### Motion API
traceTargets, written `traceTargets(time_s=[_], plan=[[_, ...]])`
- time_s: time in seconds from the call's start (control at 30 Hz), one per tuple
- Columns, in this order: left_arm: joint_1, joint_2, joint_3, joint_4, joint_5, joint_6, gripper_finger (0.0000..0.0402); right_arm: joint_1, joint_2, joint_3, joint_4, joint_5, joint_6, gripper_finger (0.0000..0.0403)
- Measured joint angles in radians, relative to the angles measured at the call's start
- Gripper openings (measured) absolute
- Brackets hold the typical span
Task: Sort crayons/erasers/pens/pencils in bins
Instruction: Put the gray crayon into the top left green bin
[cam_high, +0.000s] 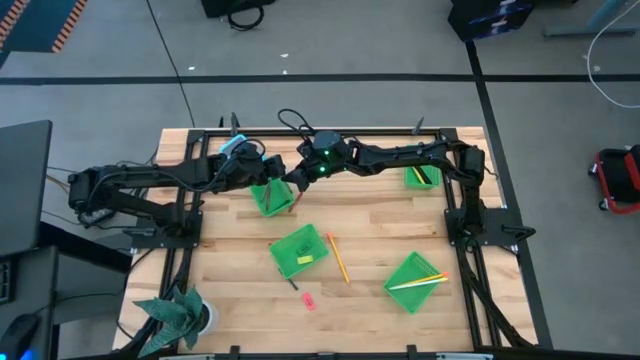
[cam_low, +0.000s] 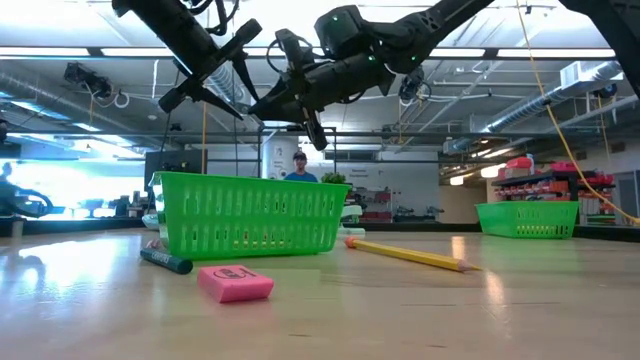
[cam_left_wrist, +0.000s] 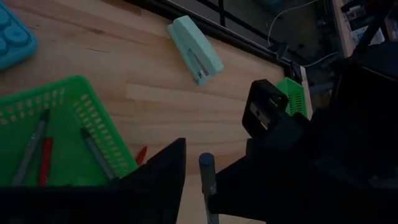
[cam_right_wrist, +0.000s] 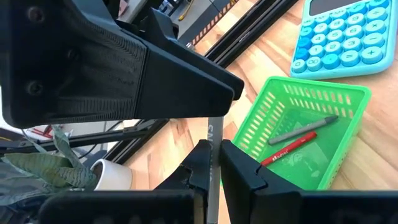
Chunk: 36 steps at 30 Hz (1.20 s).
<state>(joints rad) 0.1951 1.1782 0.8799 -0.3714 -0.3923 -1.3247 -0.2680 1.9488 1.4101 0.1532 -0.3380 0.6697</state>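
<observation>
Pen (cam_right_wrist: 213, 163) sits clamped in my right gripper (cam_right_wrist: 211, 163), mid-frame above the bin (cam_high: 268, 196); left gripper (cam_high: 262, 172), fingers apart, crowds it. I fear a collision knocking it loose.

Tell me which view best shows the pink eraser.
The low view: the pink eraser lies close and large before a green bin. The high view shows it as a small pink spot. Neither wrist view shows it.
</observation>
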Motion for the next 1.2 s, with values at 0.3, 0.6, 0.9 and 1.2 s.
traceTargets(time_s=[0.3,0.6,0.9,1.2], plan=[[-0.016,0.0,0.0,0.007,-0.013,-0.062,0.0173,-0.003,0.0,0.005,0.011,0.0,0.0,0.0035],[-0.014,0.0,0.0,0.044,-0.035,-0.047,0.0182,-0.014,0.0,0.025,0.004,-0.004,-0.014,0.0035],[-0.021,0.0,0.0,0.058,-0.057,-0.051,0.0159,-0.014,0.0,0.025,0.007,-0.009,-0.001,0.0035],[-0.021,0.0,-0.001,0.053,-0.059,-0.047,0.014,-0.02,0.0,0.025,0.009,-0.009,0.016,0.0035]])
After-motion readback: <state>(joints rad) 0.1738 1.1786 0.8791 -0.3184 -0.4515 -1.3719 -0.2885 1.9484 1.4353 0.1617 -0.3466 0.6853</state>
